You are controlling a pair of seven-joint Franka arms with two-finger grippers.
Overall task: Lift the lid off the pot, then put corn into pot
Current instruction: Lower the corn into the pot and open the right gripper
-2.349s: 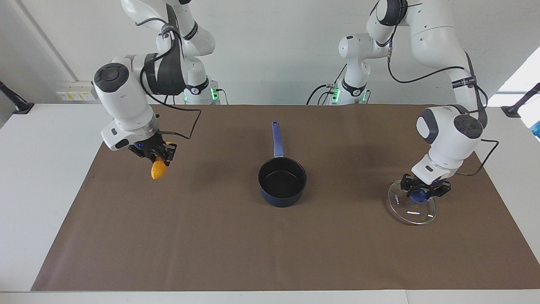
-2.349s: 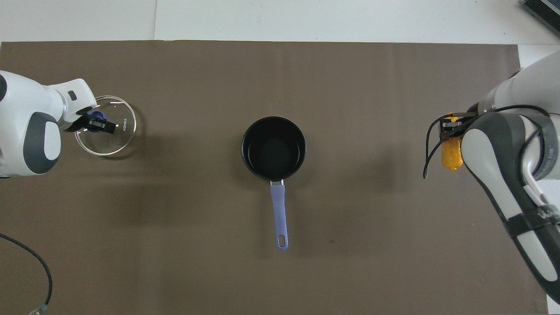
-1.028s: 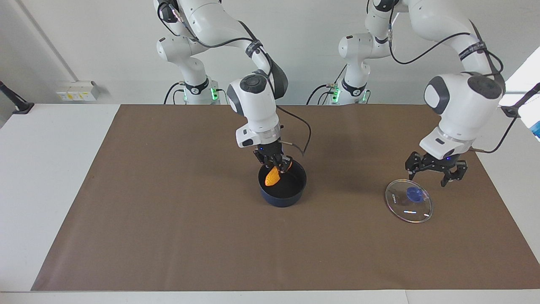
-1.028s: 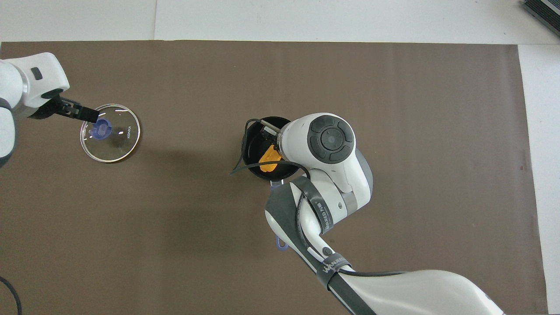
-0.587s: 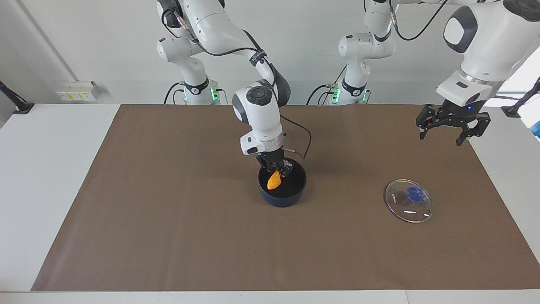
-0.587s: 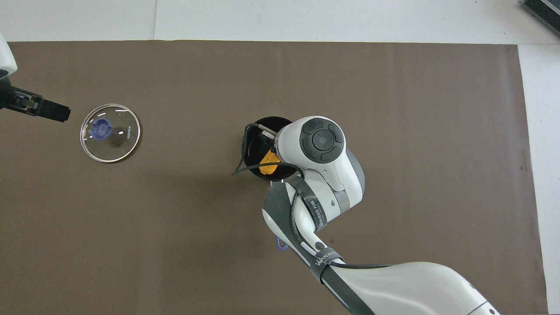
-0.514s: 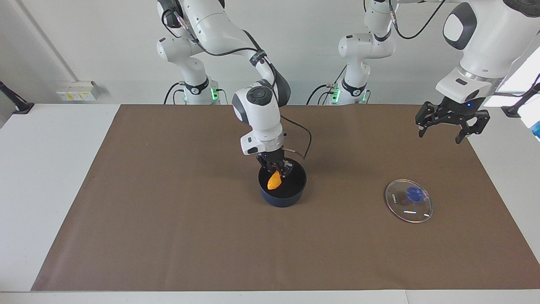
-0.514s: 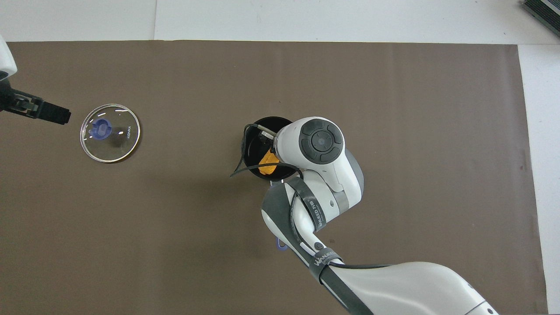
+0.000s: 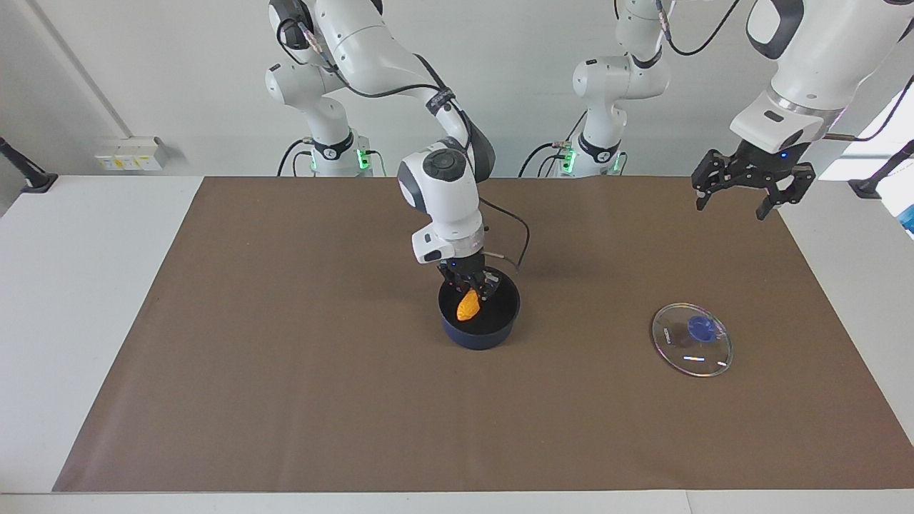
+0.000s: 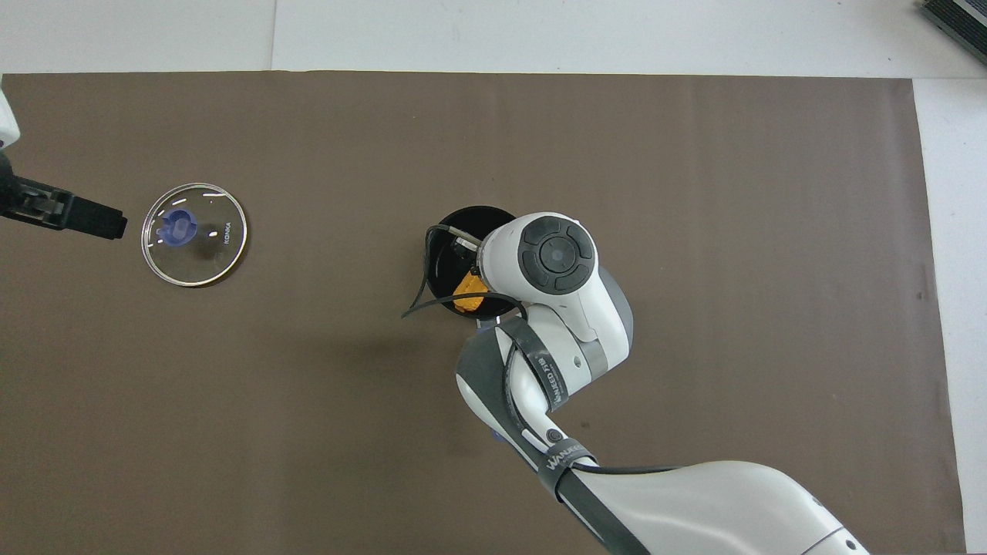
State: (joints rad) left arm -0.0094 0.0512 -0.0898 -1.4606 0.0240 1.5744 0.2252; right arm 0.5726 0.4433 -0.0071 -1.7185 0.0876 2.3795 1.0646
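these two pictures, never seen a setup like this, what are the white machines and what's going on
The white machines are two robot arms bolted at one end of a table covered by a brown mat. One picture looks at them from across the table; the other looks down from above their own end. A dark blue pot stands mid-table. The right gripper is lowered into it, its jaws shut on an orange toy corn cob. The pot's glass lid lies flat on the mat toward the left arm's end. The left gripper hangs high in the air, jaws open and empty, waiting.
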